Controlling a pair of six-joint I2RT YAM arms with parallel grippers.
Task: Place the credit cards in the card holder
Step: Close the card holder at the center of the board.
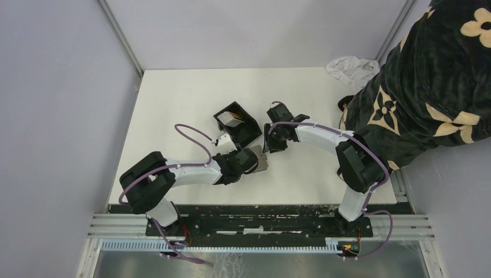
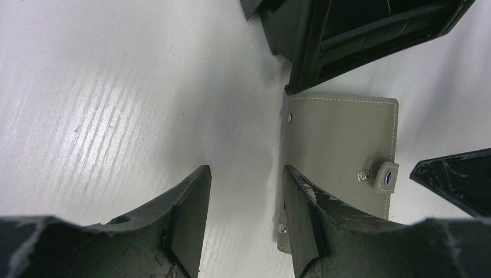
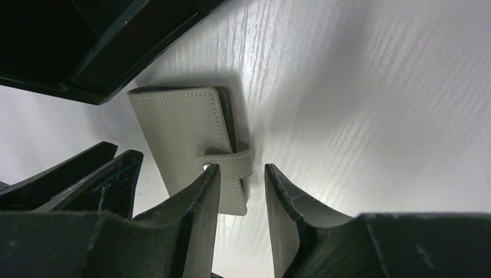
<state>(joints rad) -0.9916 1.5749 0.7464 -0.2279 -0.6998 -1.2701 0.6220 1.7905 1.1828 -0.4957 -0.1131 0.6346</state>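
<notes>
An open-top black box sits mid-table with a tan-gold credit card leaning inside it. Just in front of it lies the card holder, a flat grey card-sized piece with stitched edges and a snap strap. My left gripper is open and low over the table. In its wrist view the right finger overlaps the grey piece's left edge, and only bare table shows between the jaws. My right gripper is open on the opposite side, its left finger over the strap end of the grey piece.
A person in a black flower-patterned garment leans over the table's right side. A crumpled white cloth lies at the back right corner. The box's black walls stand close ahead of both grippers.
</notes>
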